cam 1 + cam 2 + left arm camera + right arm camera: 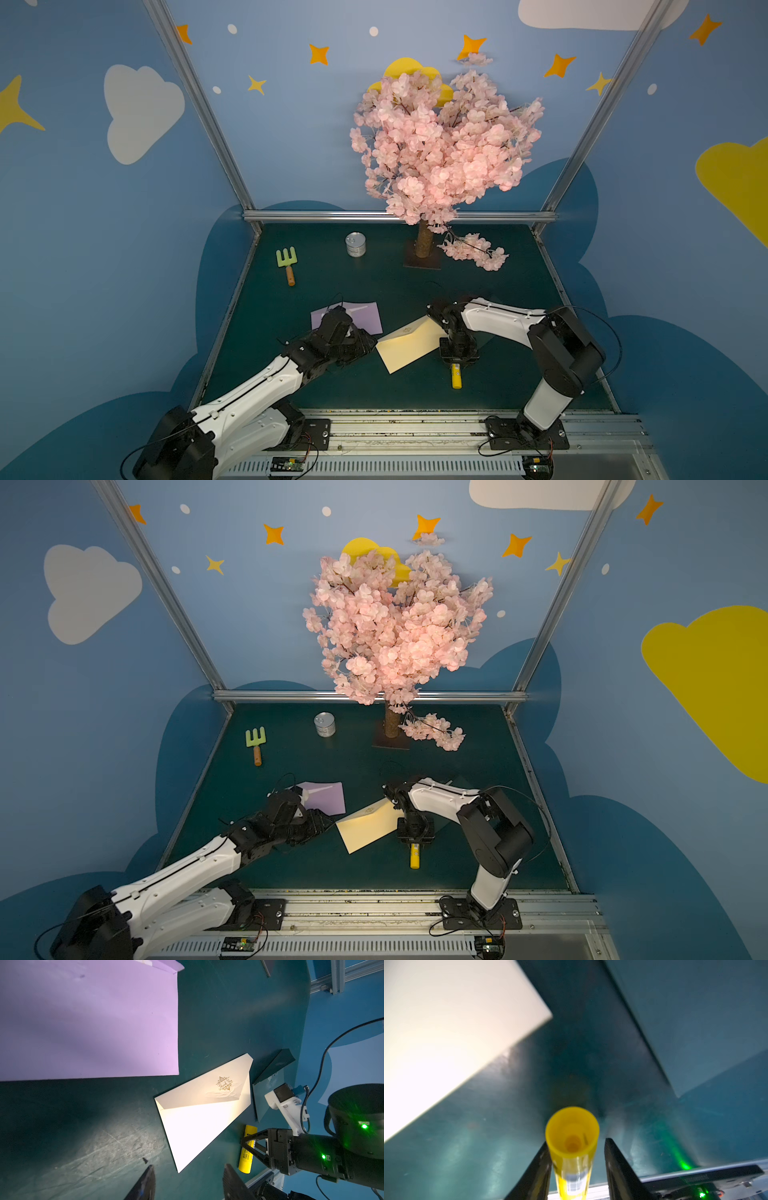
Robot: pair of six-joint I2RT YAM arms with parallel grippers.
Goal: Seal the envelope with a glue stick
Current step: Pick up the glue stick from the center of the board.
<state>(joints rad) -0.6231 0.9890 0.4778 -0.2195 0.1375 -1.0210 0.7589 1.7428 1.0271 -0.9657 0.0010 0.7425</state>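
The glue stick (456, 376) (lying flat) is straddled by the right gripper (576, 1141), unclamped; the cream envelope (409, 343) is seen at its ten o'clock. The left gripper (189, 1166) is spread, empty.

From the near envelope (409, 345), the glue stick (456, 376) lay at four o'clock, the far envelope (368, 318) at ten. From the can (355, 245), the rake (286, 262) lay at eight, the tree (424, 243) at three.
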